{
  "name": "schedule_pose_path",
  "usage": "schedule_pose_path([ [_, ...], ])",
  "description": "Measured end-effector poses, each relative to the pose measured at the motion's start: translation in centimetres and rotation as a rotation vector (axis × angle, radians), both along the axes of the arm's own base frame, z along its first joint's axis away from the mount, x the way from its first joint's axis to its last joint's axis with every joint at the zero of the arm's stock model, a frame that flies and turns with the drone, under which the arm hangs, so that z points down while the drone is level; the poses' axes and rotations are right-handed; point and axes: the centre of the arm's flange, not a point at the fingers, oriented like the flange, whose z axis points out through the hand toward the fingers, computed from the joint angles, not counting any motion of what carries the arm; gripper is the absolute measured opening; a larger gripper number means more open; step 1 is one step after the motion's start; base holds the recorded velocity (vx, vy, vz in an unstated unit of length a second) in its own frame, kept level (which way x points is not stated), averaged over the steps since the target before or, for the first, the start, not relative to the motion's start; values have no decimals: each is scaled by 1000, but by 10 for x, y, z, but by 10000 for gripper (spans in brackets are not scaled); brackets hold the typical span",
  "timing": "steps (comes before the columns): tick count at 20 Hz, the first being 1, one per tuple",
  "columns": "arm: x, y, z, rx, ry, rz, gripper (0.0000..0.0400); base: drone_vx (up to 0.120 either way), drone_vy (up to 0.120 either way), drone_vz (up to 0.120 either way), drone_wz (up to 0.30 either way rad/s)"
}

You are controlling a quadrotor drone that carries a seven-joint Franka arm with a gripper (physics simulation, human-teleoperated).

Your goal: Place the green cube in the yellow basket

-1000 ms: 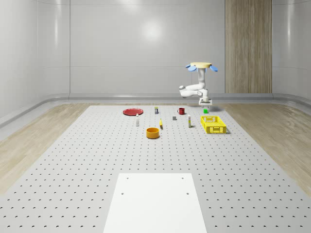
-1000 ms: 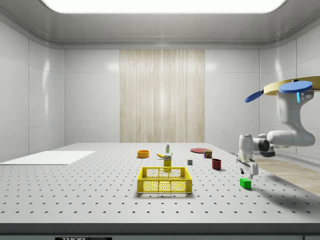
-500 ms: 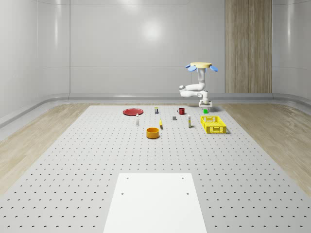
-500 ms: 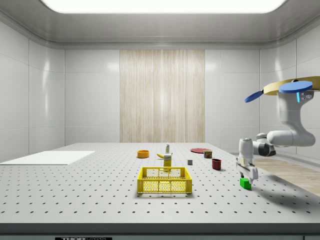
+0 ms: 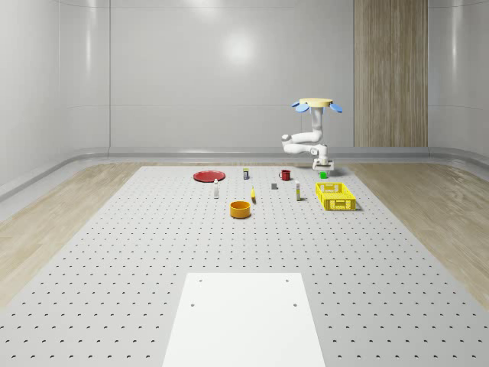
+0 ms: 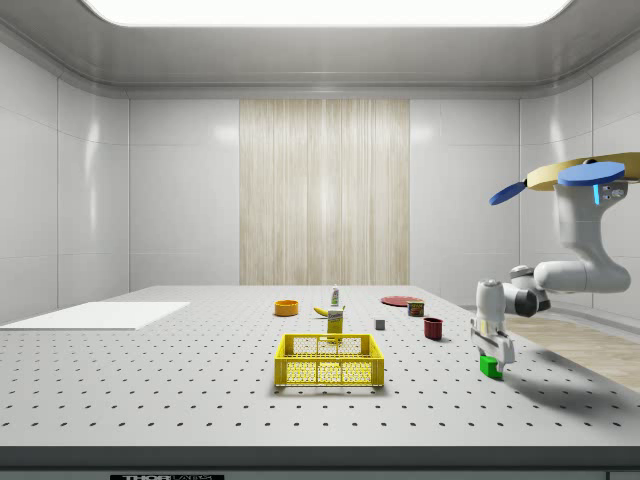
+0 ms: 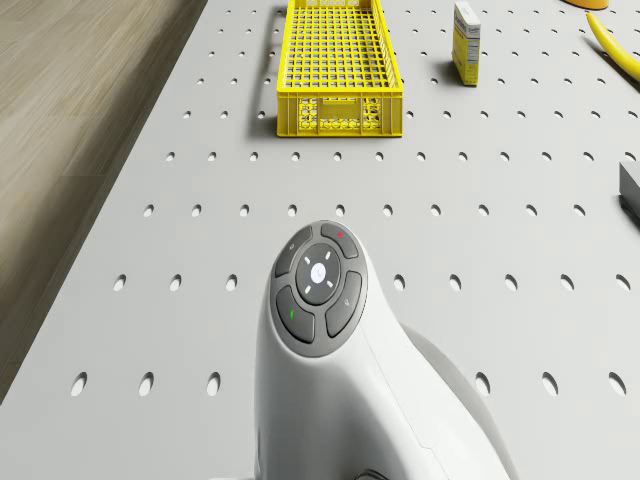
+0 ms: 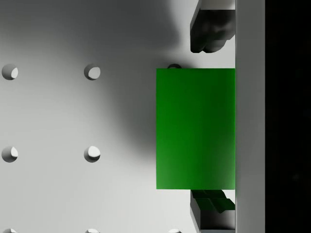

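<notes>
Item: green cube (image 8: 195,128), on the perforated table (image 7: 480,180), well apart from the yellow basket (image 7: 339,62). I hover the drone (image 6: 590,178) beside it; gripper (image 6: 492,352) straddles it, jaws apart. Probably light, rigid, smooth; I'd pinch opposite flat faces, mid-height.

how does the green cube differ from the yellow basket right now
The green cube is a solid, plain-faced block; the yellow basket is an open mesh crate, far larger. The cube sits between the fingers of the gripper, under the hovering drone; the basket stands apart with nothing around it. Both rest on the perforated table.
</notes>
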Motion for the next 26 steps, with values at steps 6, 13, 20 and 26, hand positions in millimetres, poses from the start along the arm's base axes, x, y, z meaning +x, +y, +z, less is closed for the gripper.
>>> schedule_pose_path([
  [6,0,0,3,0,0,0,315,0,0,0,0],
  [13,1,0,3,-2,0,2,276,0,0,0,0],
  [20,1,0,-5,-1,0,0,261,0,0,0,0],
  [26,1,0,-29,1,0,7,252,40,0,73,0],
])
